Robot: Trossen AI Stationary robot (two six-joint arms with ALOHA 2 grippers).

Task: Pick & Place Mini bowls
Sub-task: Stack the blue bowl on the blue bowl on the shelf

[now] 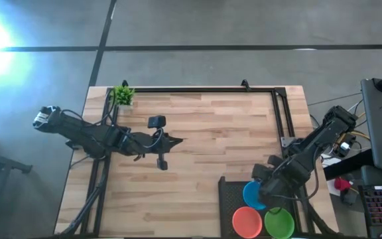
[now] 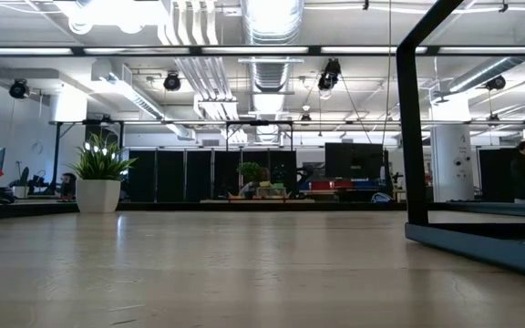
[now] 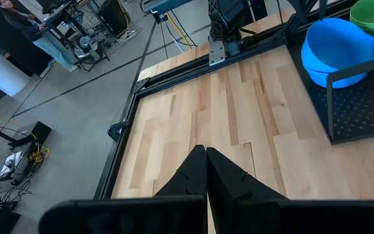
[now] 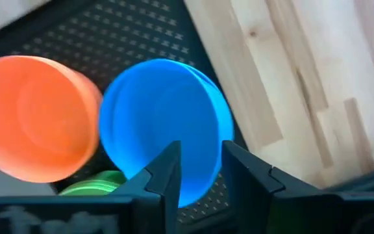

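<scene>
Right gripper (image 4: 200,170) over tray (image 1: 227,199), fingers parted astride blue bowls' (image 4: 167,123) rim, aligned to release or grip; orange (image 1: 247,222), green (image 1: 279,223) stacks alongside; left gripper (image 3: 206,170) shut, idle mid-table

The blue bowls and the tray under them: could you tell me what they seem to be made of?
The blue bowls look like smooth, slightly glossy plastic: uniform colour, thin rims, soft sheen. The tray looks like dark matte perforated metal or hard plastic, judging by its regular dot pattern and thin straight rim; which one is unclear.
</scene>
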